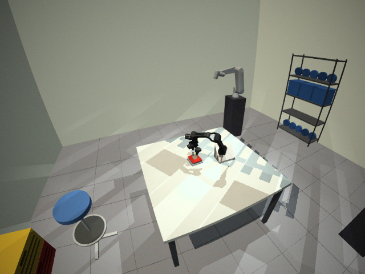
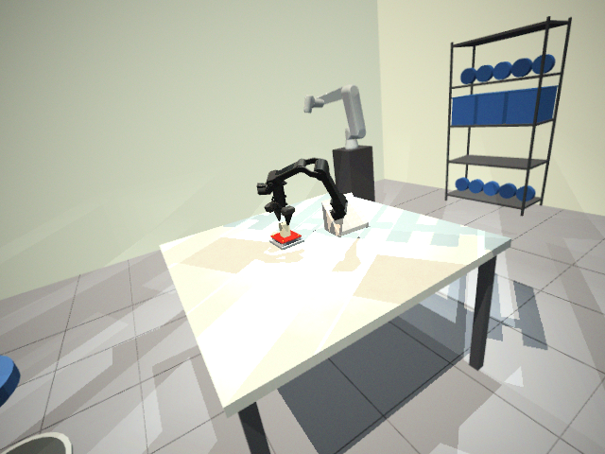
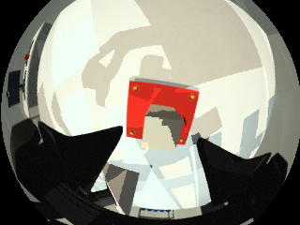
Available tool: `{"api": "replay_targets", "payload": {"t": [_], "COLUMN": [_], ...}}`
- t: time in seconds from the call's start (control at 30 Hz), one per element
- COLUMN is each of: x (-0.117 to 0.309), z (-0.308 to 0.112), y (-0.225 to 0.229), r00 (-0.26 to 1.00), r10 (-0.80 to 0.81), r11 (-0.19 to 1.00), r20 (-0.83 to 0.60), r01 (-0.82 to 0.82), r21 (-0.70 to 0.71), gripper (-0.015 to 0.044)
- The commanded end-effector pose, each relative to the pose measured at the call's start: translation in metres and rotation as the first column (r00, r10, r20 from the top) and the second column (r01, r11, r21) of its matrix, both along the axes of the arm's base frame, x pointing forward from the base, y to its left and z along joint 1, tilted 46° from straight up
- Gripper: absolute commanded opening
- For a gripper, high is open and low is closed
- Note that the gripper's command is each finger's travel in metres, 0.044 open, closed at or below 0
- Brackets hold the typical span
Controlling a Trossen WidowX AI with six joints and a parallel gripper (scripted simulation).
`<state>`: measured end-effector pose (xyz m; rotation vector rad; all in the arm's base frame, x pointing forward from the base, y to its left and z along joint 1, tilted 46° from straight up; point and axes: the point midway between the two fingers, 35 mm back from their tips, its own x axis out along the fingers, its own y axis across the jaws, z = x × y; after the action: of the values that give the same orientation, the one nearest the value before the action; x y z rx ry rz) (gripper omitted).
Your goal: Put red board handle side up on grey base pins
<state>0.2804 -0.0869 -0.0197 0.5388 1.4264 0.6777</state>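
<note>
The gripper was open above the red board; a pale slanted block stood near, by the arm's foot.

From here the grey base is mostly hidden under the red board; lower left, a stool gets cut off by the exterior view's edge.
</note>
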Motion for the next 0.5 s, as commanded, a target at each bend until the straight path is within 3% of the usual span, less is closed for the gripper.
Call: {"api": "replay_targets", "payload": {"t": [0.0, 0.47], "x": [-0.002, -0.004], "z": [0.015, 0.031], "y": [-0.015, -0.030], "r00": [1.000, 1.000], "r10": [0.004, 0.001], "r11": [1.000, 1.000], "r20": [-0.001, -0.002], "r01": [-0.004, -0.001], "r21": [-0.001, 0.001], "gripper": [0.0440, 0.0440]}}
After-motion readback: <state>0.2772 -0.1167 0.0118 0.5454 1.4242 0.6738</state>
